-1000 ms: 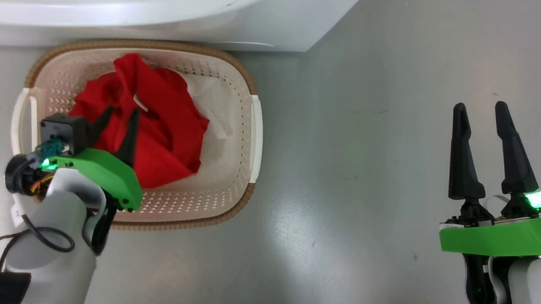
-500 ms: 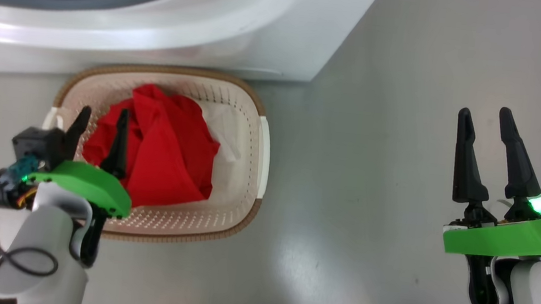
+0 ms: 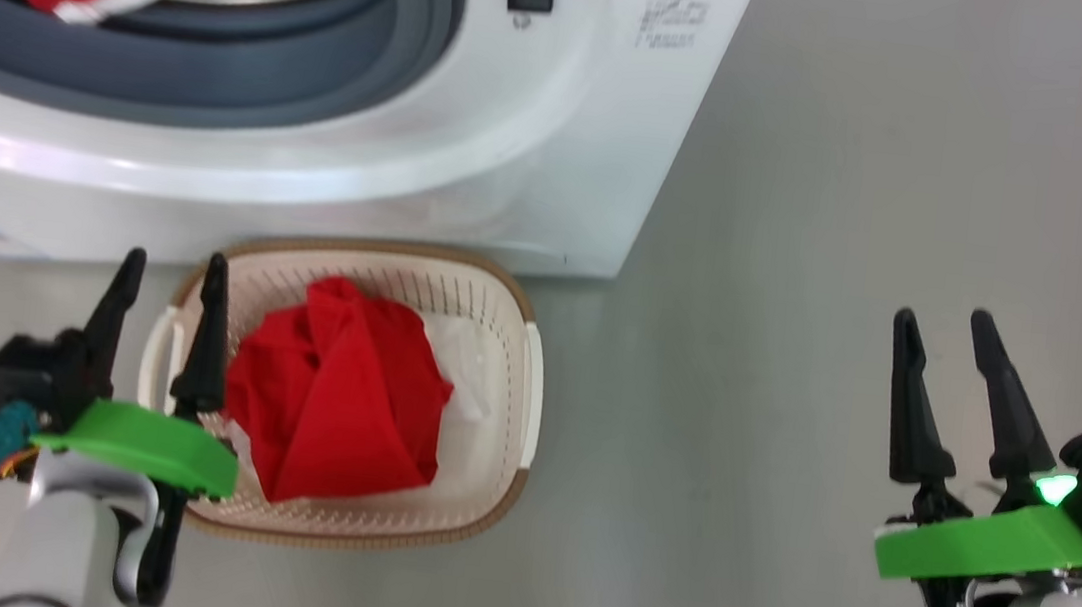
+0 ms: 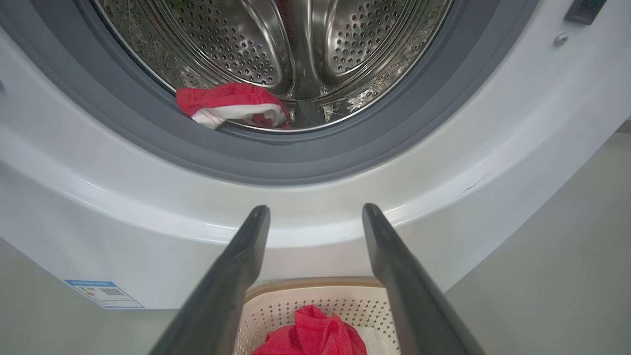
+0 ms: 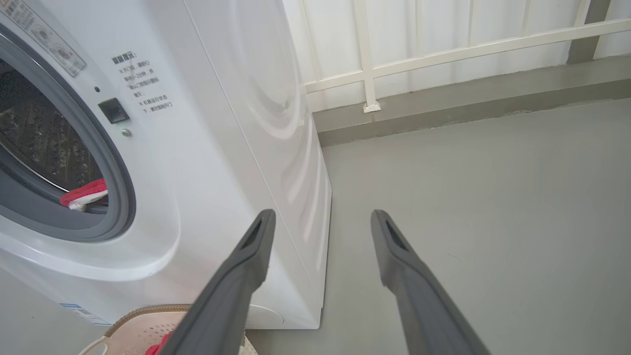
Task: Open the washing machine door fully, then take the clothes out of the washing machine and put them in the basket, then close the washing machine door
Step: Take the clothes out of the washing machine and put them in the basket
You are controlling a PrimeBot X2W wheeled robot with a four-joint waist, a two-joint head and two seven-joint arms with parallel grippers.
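The washing machine (image 3: pixel 538 142) stands with its drum (image 4: pixel 296 49) exposed; the washing machine door is out of view. Red-and-white clothes (image 4: pixel 231 104) lie at the drum's front lip, on the grey rubber ring (image 3: pixel 223 79). More red clothes (image 3: pixel 340 393) fill the basket (image 3: pixel 386 249) on the floor in front of the machine. My left gripper (image 3: pixel 177 257) is open and empty at the basket's left end, its fingers pointing at the machine. Far to the right, my right gripper (image 3: pixel 943 318) is open and empty above the floor.
Grey floor (image 3: pixel 861 227) stretches to the right of the machine. A white railing and wall (image 5: pixel 443 54) stand behind it. A small blue label (image 4: pixel 103 293) sits low on the machine's front.
The head camera has tilted up, bringing the drum into view. My left gripper has opened wide and drawn back from over the red clothes to the basket's left end.
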